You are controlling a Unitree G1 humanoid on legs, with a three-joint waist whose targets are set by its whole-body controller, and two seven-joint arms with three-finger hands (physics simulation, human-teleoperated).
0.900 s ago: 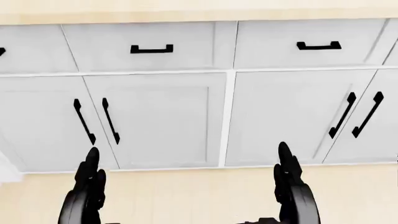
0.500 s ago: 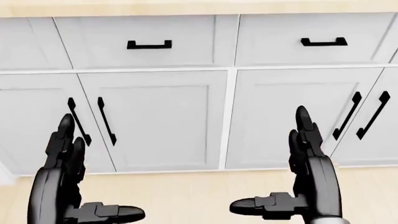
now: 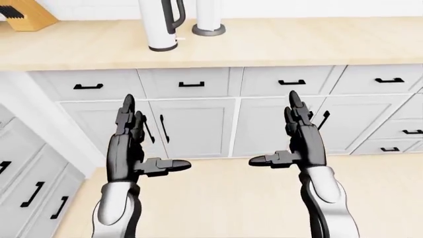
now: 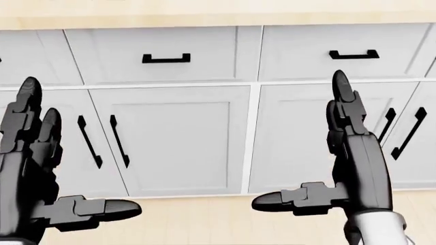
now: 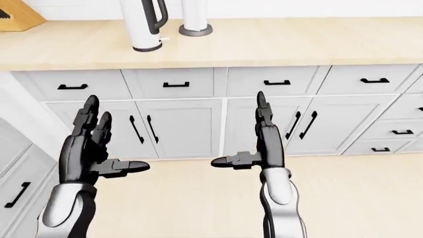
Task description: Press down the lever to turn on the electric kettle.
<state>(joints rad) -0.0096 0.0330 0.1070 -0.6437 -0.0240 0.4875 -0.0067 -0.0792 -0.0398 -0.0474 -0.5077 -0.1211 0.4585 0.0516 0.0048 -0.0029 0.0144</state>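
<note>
Below the counter both hands rose since 0.9 s ago — left hand [image 3: 132,148], right hand [image 3: 301,144] fingers spread, empty; kettle [image 3: 160,25] untouched.

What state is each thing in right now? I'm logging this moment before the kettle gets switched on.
White electric kettle with black handle: upright on the wooden counter, untouched; lever position too small to tell.
Grey cabinet doors with black bar handles: closed.
Grey drawers with black pulls: closed.
Black three-finger left hand: open, empty, fingers up, thumb pointing inward.
Black three-finger right hand: open, empty, fingers up, thumb pointing inward.
Wooden knife block: on the counter.
</note>
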